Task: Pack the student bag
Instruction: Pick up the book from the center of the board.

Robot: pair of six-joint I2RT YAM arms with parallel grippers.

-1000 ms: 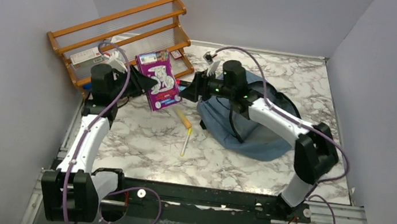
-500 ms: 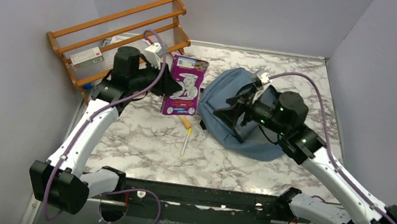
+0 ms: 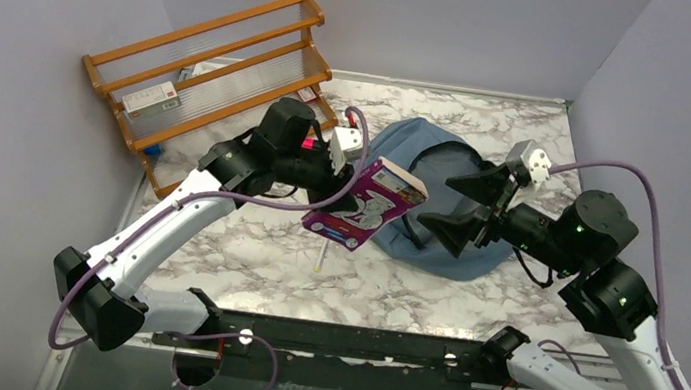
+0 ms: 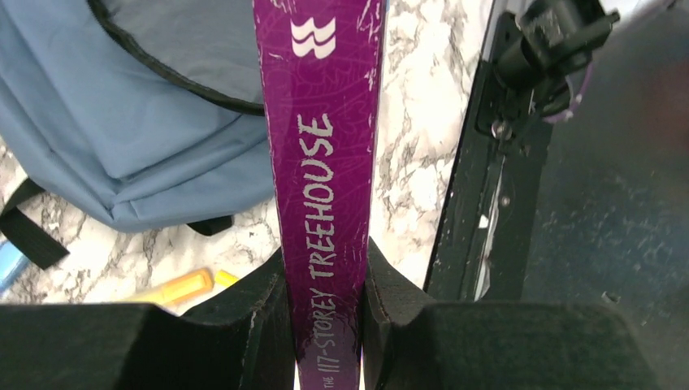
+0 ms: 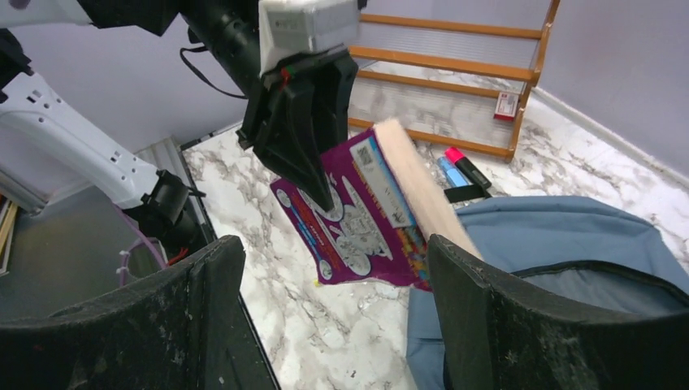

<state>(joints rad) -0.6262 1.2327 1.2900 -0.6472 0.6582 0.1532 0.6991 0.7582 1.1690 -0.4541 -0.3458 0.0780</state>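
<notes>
The left jaws clamp a purple paperback book [image 3: 368, 203], its long axis pointing at the soft dusty-blue fabric backpack [image 3: 414, 142] alongside; the right jaws gape empty above it.

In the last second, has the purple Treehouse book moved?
Yes. The purple Treehouse book, held by the left gripper, has moved right and nearer, away from the wooden rack, toward the blue backpack.

Wood rack [image 3: 216, 72] at back-L of marble table [image 3: 252, 263], red marker [image 5: 467, 166] near it

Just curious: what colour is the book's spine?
The book's spine is purple with pale lettering; the left wrist view shows it best.
</notes>
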